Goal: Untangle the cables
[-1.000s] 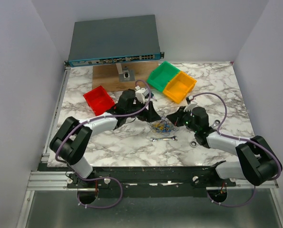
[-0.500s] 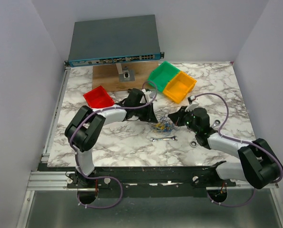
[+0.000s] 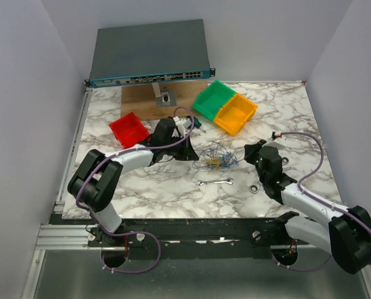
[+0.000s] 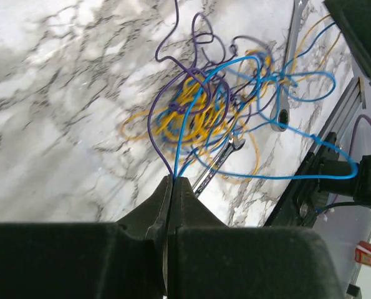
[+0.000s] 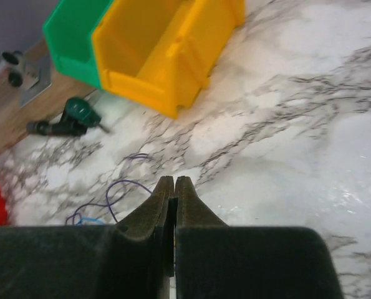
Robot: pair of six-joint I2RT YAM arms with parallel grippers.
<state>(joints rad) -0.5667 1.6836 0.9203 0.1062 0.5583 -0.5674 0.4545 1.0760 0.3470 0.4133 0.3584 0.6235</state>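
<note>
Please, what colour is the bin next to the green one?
Yellow bin, clearest in the right wrist view.

Table (image 3: 141,187): white marble, grey-black veining.
Cables (image 4: 197,112): blue, yellow and purple strands mixed; yellow thickest at the core, blue and purple looping outward.
Red bin (image 3: 130,130) at 10 o'clock of cables; green bin (image 3: 211,98) and yellow bin (image 3: 235,113) at 1 o'clock.
Wrench (image 3: 215,182), 6 o'clock: silver.
Board (image 3: 141,99): brown wood grain.
Box (image 3: 149,53), 12 o'clock: dark grey, teal front strip.
Arms (image 3: 135,159): black joints, white links.
</note>
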